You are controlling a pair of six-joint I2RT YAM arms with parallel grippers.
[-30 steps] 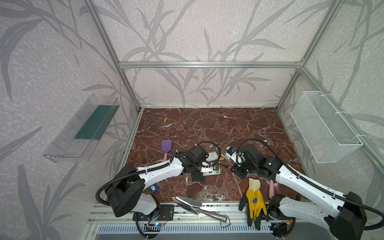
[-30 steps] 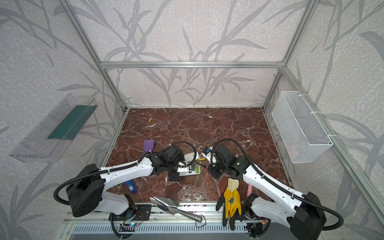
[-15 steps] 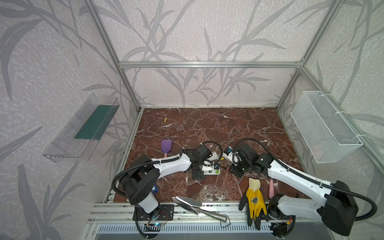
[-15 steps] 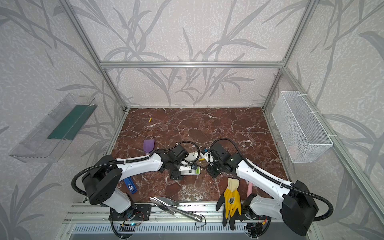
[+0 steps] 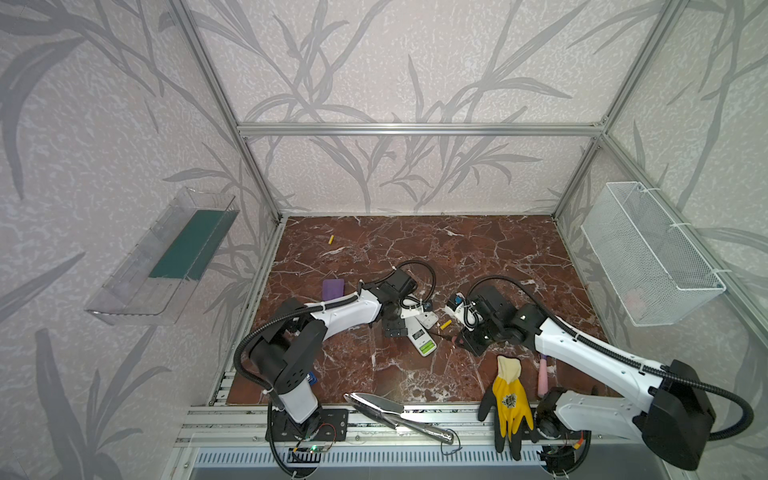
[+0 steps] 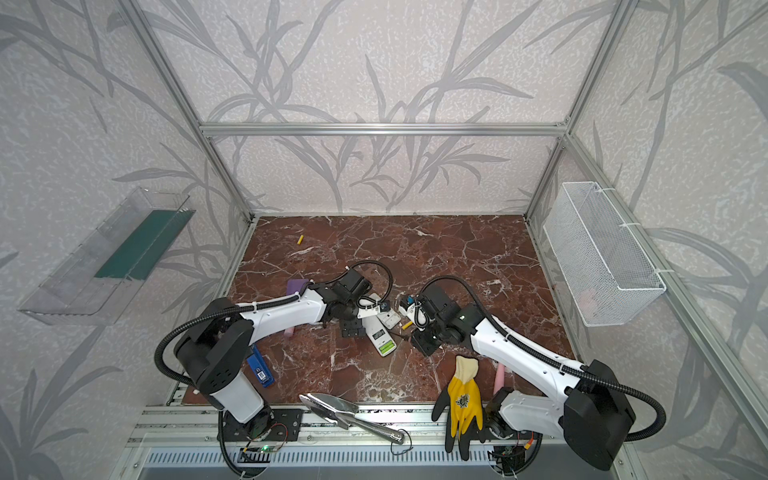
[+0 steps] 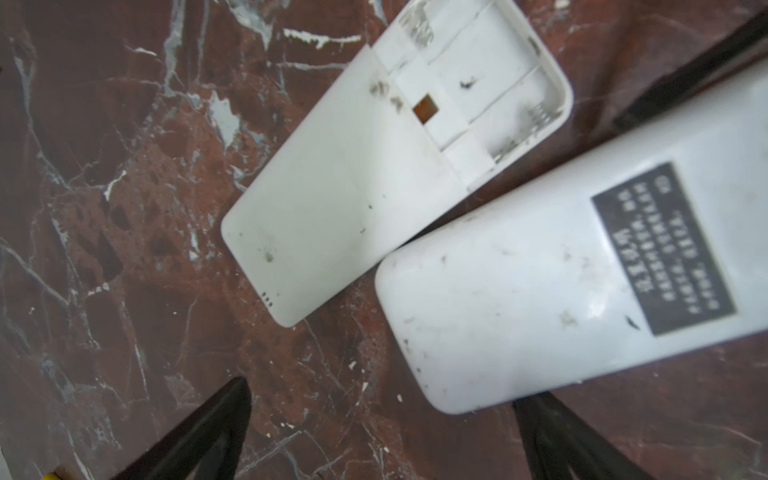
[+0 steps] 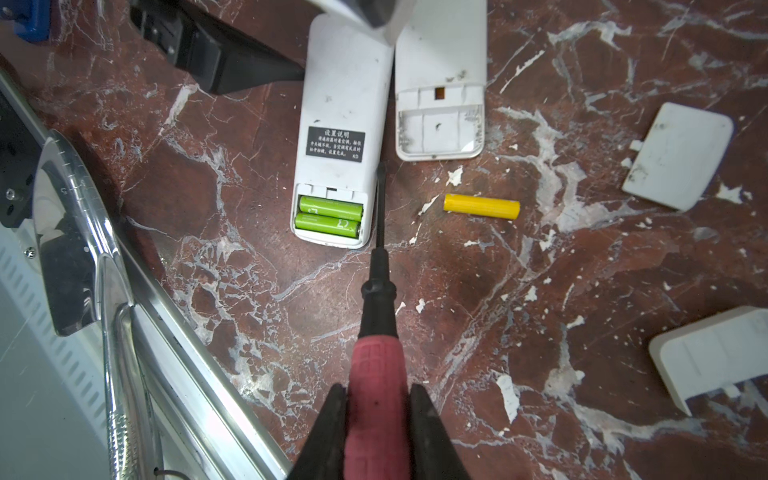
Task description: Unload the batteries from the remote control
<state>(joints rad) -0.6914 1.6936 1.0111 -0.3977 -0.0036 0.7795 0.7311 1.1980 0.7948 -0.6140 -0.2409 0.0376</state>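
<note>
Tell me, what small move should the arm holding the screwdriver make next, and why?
Probably bring the tip of the screwdriver over into the open end of the remote, under one of the green batteries. The right fingers grip the tool, its shaft lies just beside that compartment, and both are still seated; the other remote is already empty.

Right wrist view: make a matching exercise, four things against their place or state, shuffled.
1. two lime green cylindrical batteries
2. bright yellow cylindrical battery
3. pink-handled screwdriver
4. unlabelled white plastic remote

A. clamped in the right gripper
B. battery compartment empty
C. seated in the labelled white plastic remote
D. loose on the red marble tabletop

Pairs: 1-C, 2-D, 3-A, 4-B
</note>
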